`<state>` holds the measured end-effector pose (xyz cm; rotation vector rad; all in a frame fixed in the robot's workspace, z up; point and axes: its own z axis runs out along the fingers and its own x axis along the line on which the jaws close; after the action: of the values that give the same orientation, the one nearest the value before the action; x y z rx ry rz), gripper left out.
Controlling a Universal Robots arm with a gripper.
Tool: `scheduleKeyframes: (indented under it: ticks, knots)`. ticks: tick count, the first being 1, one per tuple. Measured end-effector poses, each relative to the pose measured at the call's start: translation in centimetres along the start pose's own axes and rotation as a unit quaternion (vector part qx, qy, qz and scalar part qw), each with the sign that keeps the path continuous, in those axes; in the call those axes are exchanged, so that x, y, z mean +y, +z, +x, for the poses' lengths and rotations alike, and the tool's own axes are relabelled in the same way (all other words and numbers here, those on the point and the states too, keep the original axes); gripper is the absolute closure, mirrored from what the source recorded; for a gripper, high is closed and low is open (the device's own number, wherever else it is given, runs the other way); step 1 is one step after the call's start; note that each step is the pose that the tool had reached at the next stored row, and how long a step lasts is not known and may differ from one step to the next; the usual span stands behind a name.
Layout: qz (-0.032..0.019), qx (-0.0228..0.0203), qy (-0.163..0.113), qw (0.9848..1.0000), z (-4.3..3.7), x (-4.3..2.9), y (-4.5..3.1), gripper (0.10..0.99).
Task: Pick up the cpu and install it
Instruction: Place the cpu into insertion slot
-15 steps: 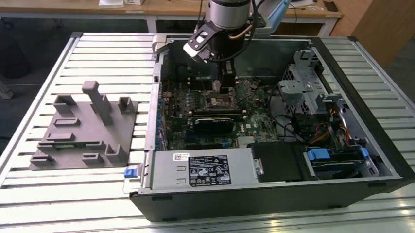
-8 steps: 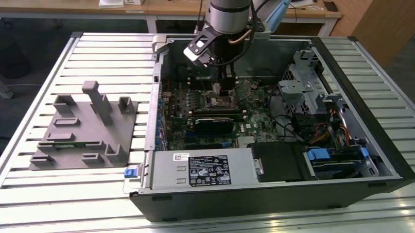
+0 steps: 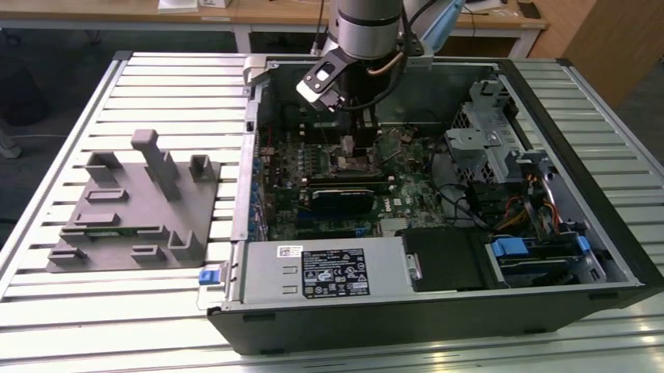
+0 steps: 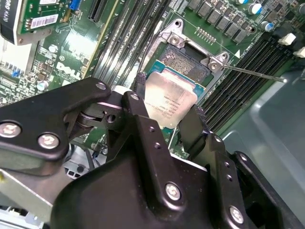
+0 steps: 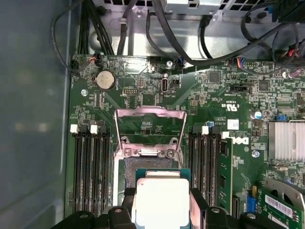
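My end effector (image 4: 167,113) is closed on the cpu (image 4: 169,101), one finger on each of two opposite edges, narrowed to the chip's own width. I hold it inside the open computer case (image 3: 581,256), over the motherboard (image 5: 228,90) and just above the near side of the socket (image 5: 147,164). The socket's metal frame (image 5: 148,131) is swung up and its thin lever (image 4: 252,72) is released, so the bed of contacts lies bare. I cannot tell whether the chip's underside touches anything yet.

As I judge it, the step in hand is seating the chip. Done well, that means holding it level, squaring its edges to the socket walls, centring it over the opening, and coming straight down. A sideways slide would drag it across those fine contacts. A light grip should do, and no pressing.

The cpu is a thin flat square. It has a pale silvery metal face with faint print and notched corners, on a green-edged base slightly wider than the lid.
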<state>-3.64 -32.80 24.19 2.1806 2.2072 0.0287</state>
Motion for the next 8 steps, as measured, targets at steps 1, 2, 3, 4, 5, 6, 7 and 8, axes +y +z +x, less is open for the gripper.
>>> scheduleKeyframes:
  ticks: [1, 2, 3, 4, 5, 6, 7, 8]
  knots:
    - [0.0, 0.0, 0.0, 1.0, 0.03, 0.0, 0.08, 0.553]
    - [0.0, 0.0001, 0.0, 1.0, 0.04, 0.0, 0.15, 0.553]
    - [0.0, 0.0001, 0.0, 1.0, 0.04, 0.0, 0.19, 0.553]
    - [0.0, 0.0001, 0.0, 1.0, 0.04, 0.0, 0.22, 0.553]
    - [0.0, 0.0001, 0.0, 1.0, 0.05, 0.0, 0.27, 0.553]
    - [0.0, 0.0001, 0.0, 1.0, 0.05, 0.0, 0.32, 0.553]
    - [0.0, 0.0001, 0.0, 1.0, 0.05, -0.01, 0.37, 0.553]
    - [0.0, 0.0001, 0.0, 1.0, 0.05, -0.01, 0.42, 0.553]
